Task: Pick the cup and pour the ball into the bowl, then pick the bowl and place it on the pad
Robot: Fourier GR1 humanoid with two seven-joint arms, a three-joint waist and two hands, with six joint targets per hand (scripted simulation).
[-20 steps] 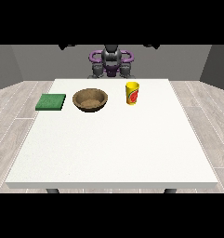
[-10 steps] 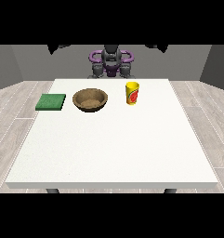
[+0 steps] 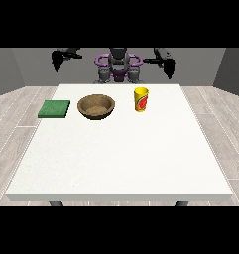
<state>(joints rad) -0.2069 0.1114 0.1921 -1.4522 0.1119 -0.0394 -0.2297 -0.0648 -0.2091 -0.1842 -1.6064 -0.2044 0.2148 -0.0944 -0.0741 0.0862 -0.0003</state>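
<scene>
- Yellow cup (image 3: 141,99) upright on the white desk (image 3: 121,158), untouched, below and inward of the hand at the view's right (image 3: 168,66); ball not visible from here.
- Brown bowl (image 3: 96,106) just beside, between cup and green pad (image 3: 54,108); apparently empty, well apart from both hands.
- Pad flat near the desk's edge, below the hand at the view's left (image 3: 56,60).
- Both hands raised wide, beyond the desk's far edge, holding nothing; state of the fingers impossible to tell.
- Nothing done yet, by the look: pouring and placing all still ahead.
</scene>
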